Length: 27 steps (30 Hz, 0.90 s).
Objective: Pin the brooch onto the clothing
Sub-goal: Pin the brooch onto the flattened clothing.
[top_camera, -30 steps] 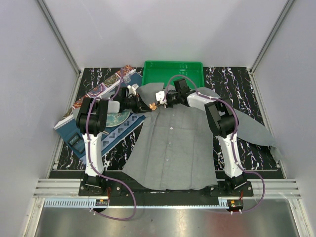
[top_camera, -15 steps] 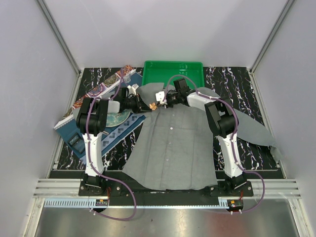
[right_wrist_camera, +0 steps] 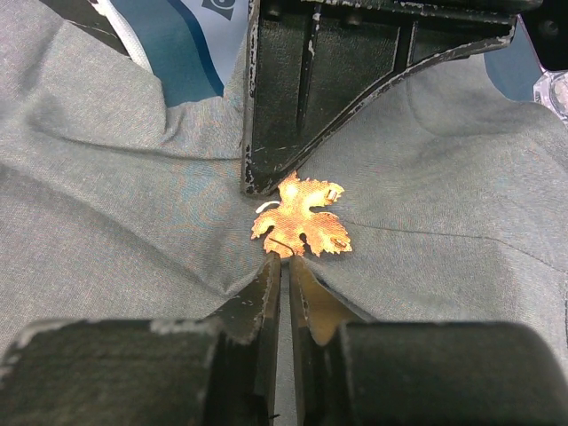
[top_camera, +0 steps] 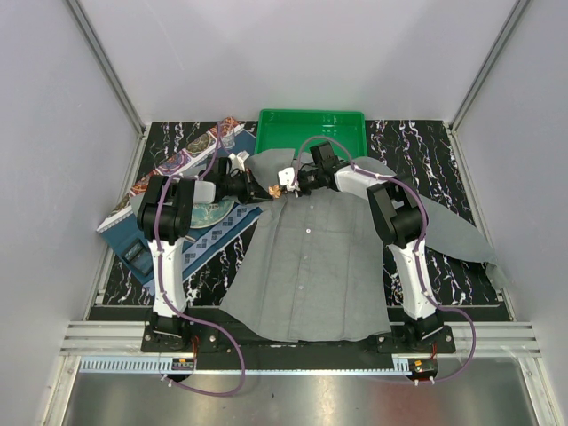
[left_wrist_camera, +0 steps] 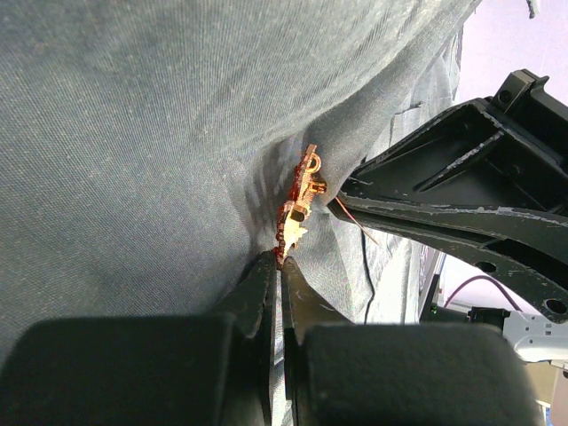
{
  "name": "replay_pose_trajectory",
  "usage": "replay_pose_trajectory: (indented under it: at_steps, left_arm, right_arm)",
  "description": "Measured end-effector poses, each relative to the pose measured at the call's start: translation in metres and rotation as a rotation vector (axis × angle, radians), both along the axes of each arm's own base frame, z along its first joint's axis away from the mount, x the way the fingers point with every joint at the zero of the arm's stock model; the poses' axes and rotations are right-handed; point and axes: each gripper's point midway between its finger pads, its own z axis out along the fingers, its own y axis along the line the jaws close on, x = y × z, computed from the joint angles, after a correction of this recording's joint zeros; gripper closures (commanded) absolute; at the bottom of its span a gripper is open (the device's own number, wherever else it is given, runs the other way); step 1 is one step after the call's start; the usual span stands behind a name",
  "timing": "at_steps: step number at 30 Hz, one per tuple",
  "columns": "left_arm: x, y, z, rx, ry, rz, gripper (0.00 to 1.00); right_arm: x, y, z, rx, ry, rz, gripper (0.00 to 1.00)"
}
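Note:
The brooch (right_wrist_camera: 302, 218), a small orange leaf-shaped ornament, lies against the grey clothing (top_camera: 311, 257) near its collar. Both grippers meet at it from opposite sides. My left gripper (left_wrist_camera: 280, 259) is shut, its tips pinching one end of the brooch (left_wrist_camera: 300, 206), which shows edge-on there. My right gripper (right_wrist_camera: 285, 259) is nearly shut, its tips at the brooch's lower edge where a thin pin wire runs between them. The cloth puckers around both sets of tips. From above, the brooch (top_camera: 275, 189) sits between the left gripper (top_camera: 264, 189) and the right gripper (top_camera: 287, 185).
A green tray (top_camera: 351, 124) stands behind the shirt collar. To the left, a dark blue patterned placemat (top_camera: 164, 226) carries a round patterned plate (top_camera: 213, 213), with a small clear bottle (top_camera: 228, 133) behind it. The shirt's sleeve (top_camera: 453, 226) spreads to the right.
The right arm's wrist has edged slightly left towards the brooch. The brooch and the left gripper stay where they were.

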Motion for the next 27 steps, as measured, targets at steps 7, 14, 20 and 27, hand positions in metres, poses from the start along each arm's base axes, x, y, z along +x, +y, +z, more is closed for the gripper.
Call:
replay_pose_trajectory:
  at_steps: [7, 14, 20, 27]
  left_arm:
    - [0.0, 0.0, 0.0, -0.001, 0.0, 0.0, 1.0]
    - [0.0, 0.0, 0.0, -0.001, -0.002, -0.001, 1.0]
    - [0.0, 0.0, 0.0, -0.001, -0.002, -0.001, 1.0]
    - [0.0, 0.0, 0.0, -0.002, -0.002, -0.001, 1.0]
  right_arm:
    - [0.0, 0.001, 0.001, 0.005, 0.014, -0.011, 0.89]
    - [0.003, 0.005, 0.007, 0.019, 0.019, -0.023, 0.9]
    - [0.005, 0.014, 0.01, 0.036, 0.012, -0.022, 0.91]
    - [0.003, 0.02, 0.003, 0.034, 0.027, -0.019, 1.0]
